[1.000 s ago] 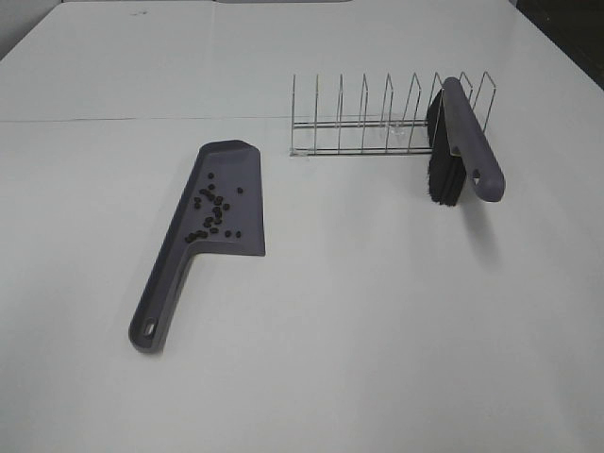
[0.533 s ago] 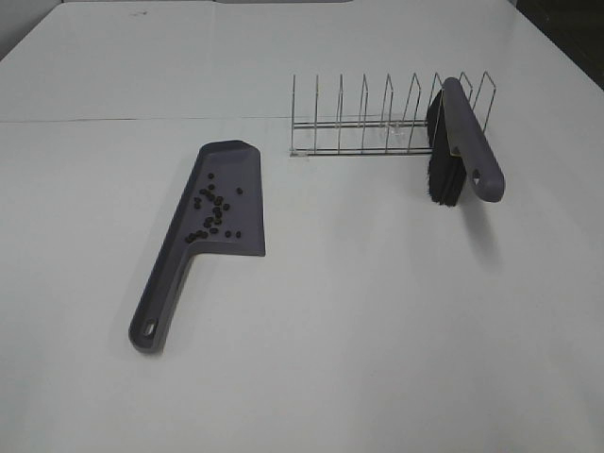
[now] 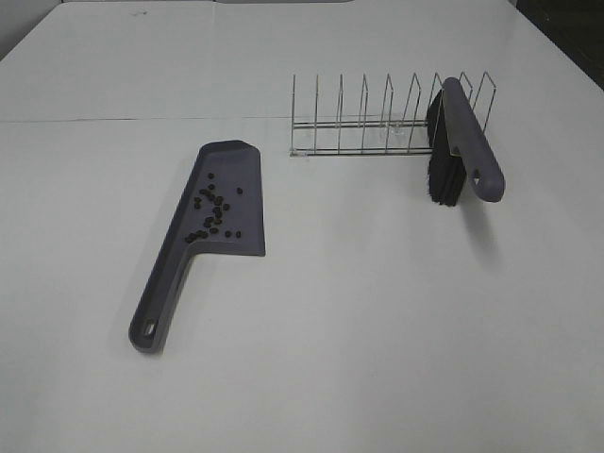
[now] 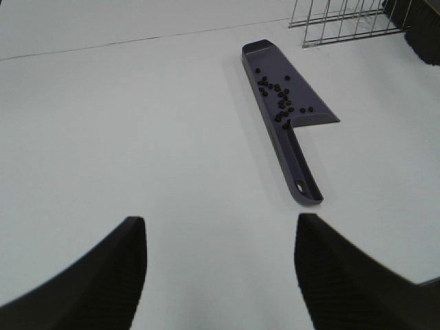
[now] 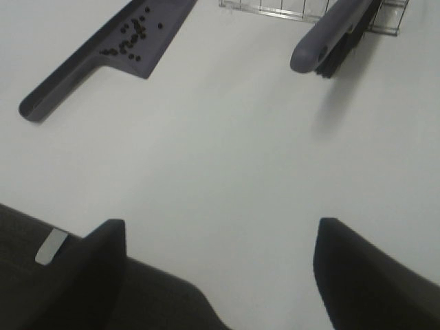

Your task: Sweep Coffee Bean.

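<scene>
We see the coffee bean (image 3: 213, 209) pile inside the dustpan (image 3: 226, 179), the brush (image 3: 464, 142) resting in the far rack (image 3: 363, 118), both our hands spread and empty.

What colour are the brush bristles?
Black, under a grey-purple handle; the brush leans in the wire rack. Clearest in the exterior high view.

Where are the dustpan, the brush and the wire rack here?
dustpan (image 3: 175, 269): high outside view, on its handle.
brush (image 3: 469, 142): high outside view, middle of its grey back.
wire rack (image 3: 363, 127): high outside view, on its upright wires.
</scene>
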Controlling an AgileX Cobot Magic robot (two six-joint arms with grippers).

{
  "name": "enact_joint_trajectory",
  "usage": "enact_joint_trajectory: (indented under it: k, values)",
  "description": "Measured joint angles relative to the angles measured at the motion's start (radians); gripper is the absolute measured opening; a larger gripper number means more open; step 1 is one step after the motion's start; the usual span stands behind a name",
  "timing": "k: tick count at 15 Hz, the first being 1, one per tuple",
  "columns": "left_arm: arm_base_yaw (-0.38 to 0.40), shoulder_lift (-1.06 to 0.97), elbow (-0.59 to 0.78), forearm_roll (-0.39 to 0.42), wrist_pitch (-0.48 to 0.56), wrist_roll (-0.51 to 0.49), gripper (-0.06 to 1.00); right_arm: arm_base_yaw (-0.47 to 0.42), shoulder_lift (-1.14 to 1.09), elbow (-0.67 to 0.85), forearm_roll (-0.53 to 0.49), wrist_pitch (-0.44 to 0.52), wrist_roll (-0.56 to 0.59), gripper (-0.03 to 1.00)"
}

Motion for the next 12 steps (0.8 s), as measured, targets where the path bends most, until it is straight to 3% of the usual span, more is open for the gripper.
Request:
enact_joint_trajectory:
  k: [7, 12]
  values:
    - [0.0, 0.0, 0.003, -0.082, -0.002, 0.098, 0.57, 0.0, 0.0, 0.011, -0.041, 0.043, 0.008, 0.64]
    - [0.0, 0.0, 0.003, -0.082, -0.002, 0.103, 0.57, 0.0, 0.0, 0.012, -0.121, 0.04, 0.113, 0.64]
